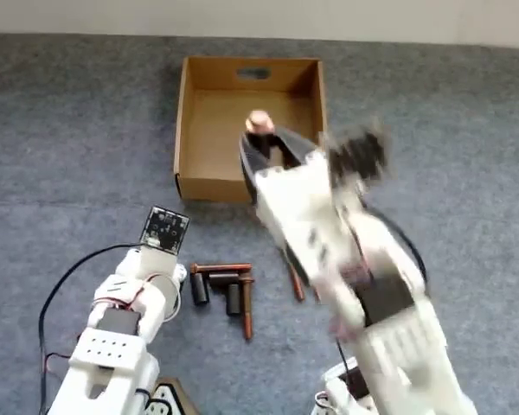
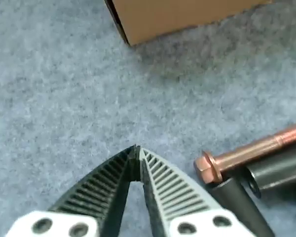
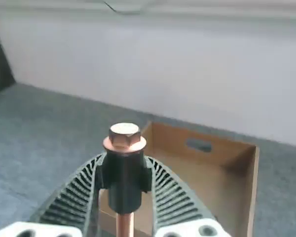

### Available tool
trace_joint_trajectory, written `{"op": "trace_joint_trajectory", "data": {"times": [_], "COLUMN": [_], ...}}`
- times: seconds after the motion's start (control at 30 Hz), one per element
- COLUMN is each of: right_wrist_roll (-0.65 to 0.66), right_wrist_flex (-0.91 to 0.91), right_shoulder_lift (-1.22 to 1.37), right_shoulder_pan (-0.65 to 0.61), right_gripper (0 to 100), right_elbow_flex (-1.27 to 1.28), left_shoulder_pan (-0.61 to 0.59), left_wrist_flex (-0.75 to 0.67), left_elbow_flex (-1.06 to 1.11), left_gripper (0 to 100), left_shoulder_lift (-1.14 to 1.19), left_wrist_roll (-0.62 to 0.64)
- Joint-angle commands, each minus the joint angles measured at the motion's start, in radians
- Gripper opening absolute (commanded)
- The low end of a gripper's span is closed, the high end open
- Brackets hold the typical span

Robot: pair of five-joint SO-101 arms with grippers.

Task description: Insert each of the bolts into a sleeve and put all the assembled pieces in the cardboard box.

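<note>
My right claw (image 3: pixel 124 165): clenched on sleeve (image 3: pixel 123 190), bolt (image 3: pixel 124 136) through it.
Handling: stiff, slick, likely hefty; I grip the sleeve mid-body.
The cardboard box (image 3: pixel 239 163): just ahead of claw.
My left claw (image 2: pixel 136 154): pinched closed, empty.

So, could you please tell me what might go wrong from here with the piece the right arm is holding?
1. The right gripper clamps only the sleeve; the bolt just sits in it, so a tilt might let it slide out.
2. The assembled piece looks close to the front wall of the cardboard box; an early release could drop it outside.
3. The shut left gripper sits right by a loose bolt and loose sleeves and could knock them.
</note>
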Motion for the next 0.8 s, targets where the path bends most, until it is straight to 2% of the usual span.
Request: {"op": "trace_joint_trajectory", "data": {"times": [0.0, 0.27, 0.77], "right_wrist_roll": [-0.008, -0.005, -0.009], "right_wrist_flex": [0.002, 0.004, 0.005], "right_shoulder_lift": [0.315, 0.751, 1.138], "right_shoulder_pan": [0.088, 0.133, 0.145], "right_gripper": [0.9, 0.9, 0.7], "right_elbow_flex": [-0.228, -0.417, -0.674], "left_shoulder_pan": [-0.015, -0.018, -0.018], "left_wrist_flex": [-0.025, -0.025, -0.025], "left_elbow_flex": [0.018, 0.018, 0.018], "left_gripper": [1, 1, 1], "left_shoulder_lift": [-0.008, -0.008, -0.008], "left_wrist_roll": [-0.008, -0.008, -0.008]}}
